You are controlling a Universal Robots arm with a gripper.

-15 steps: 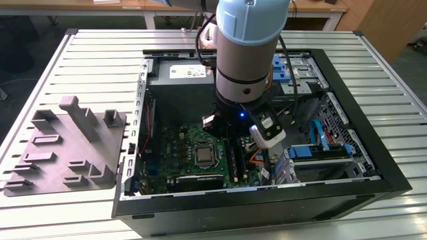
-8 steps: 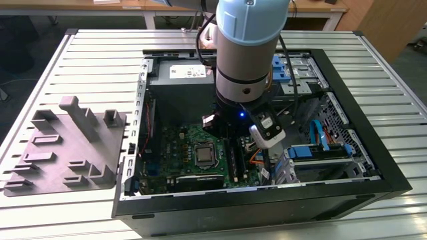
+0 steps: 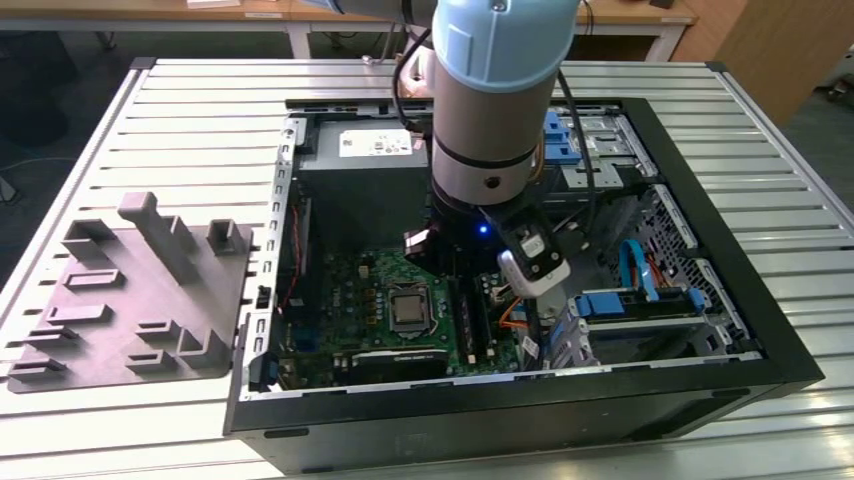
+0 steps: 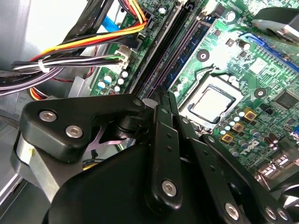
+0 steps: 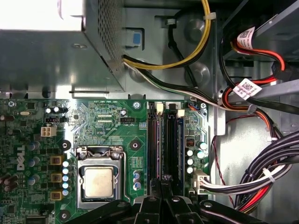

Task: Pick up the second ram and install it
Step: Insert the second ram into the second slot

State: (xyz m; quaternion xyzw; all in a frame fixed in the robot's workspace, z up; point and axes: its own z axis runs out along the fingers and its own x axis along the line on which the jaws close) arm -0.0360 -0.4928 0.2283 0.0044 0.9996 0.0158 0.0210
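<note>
My gripper (image 4: 163, 95) (image 5: 162, 179) reaches down into the open computer case (image 3: 747, 300), just over the black memory slots (image 3: 467, 315) beside the processor socket. Its two fingers (image 4: 159, 126) are shut close together, and I see nothing between them. A bluish ram stick (image 4: 194, 44) (image 5: 180, 140) stands on edge in one slot, running away from the fingertips. I cannot tell whether this is the second ram. The neighbouring slot (image 5: 154, 144) looks unfilled. The arm's wrist (image 3: 487, 190) hides the fingers in the exterior view.
The processor socket (image 5: 98, 182) (image 4: 210, 102) lies next to the slots. The grey power-supply box (image 3: 360, 150) (image 5: 42, 51) is beyond them. Cable bundles (image 5: 261, 172) (image 4: 70, 51) crowd the other side. A drive cage with blue tabs (image 3: 641, 300) and a grey moulded fixture (image 3: 134, 290) are nearby.
</note>
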